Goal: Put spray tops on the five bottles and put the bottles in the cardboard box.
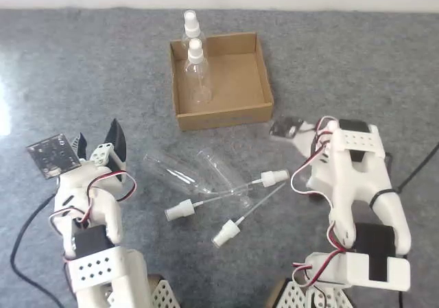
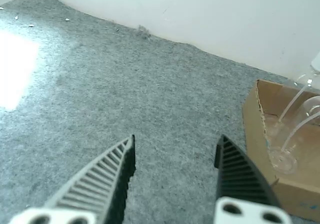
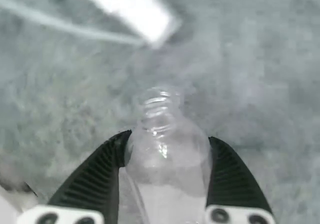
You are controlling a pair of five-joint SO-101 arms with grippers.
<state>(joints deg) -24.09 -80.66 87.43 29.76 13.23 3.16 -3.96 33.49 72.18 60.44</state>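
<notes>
Two capped bottles stand at the left of the cardboard box [image 1: 254, 75]: one [image 1: 197, 71] inside, one [image 1: 191, 27] at its back wall. On the carpet in front lie two uncapped clear bottles [image 1: 171, 174] [image 1: 221, 171]. Three loose spray tops with tubes lie by them [image 1: 180, 210] [image 1: 226, 234] [image 1: 274, 178]. My right gripper [image 3: 168, 139] is shut on a third clear bottle [image 3: 162, 184], open threaded neck pointing away, a spray top [image 3: 132, 7] just beyond. My left gripper [image 2: 176, 149] [image 1: 99, 140] is open over bare carpet, left of the box [image 2: 280, 184].
Grey carpet covers the table, with a white wall behind. The right arm [image 1: 350, 178] stands right of the loose spray tops, a black cable trailing past its right side. Open carpet lies between the left gripper and the box.
</notes>
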